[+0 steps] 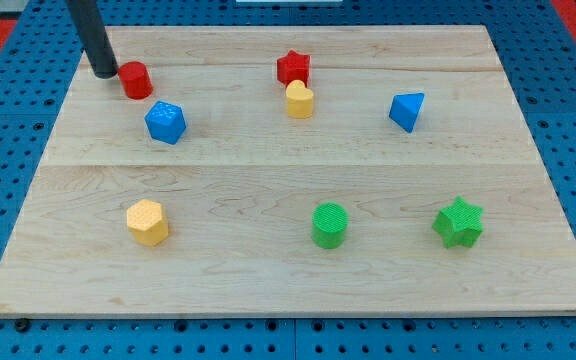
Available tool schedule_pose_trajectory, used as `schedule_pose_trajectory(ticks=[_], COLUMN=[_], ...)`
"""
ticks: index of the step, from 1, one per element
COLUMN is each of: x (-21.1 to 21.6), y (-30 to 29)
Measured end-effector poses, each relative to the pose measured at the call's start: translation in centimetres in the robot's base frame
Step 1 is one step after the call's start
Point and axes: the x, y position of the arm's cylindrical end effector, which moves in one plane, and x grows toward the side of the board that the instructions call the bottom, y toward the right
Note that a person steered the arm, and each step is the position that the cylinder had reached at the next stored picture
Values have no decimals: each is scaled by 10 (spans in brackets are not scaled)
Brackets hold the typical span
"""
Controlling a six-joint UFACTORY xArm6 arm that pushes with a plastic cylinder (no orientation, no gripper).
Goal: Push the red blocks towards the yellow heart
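My tip (104, 72) stood at the surface's (268, 170) far left, touching or just short of the red cylinder (135, 80) at its 3 o'clock — no claw showed, only the rod. A blue block (165, 122) sat at the cylinder's 4 o'clock. Well to the right, the red star (293, 68) touched the yellow heart (299, 100) — the heart at its 6 o'clock.
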Motion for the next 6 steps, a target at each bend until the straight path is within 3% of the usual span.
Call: schedule_pose_trajectory(ticks=[1,4,6], x=[20,-23,-17], y=[12,115,171])
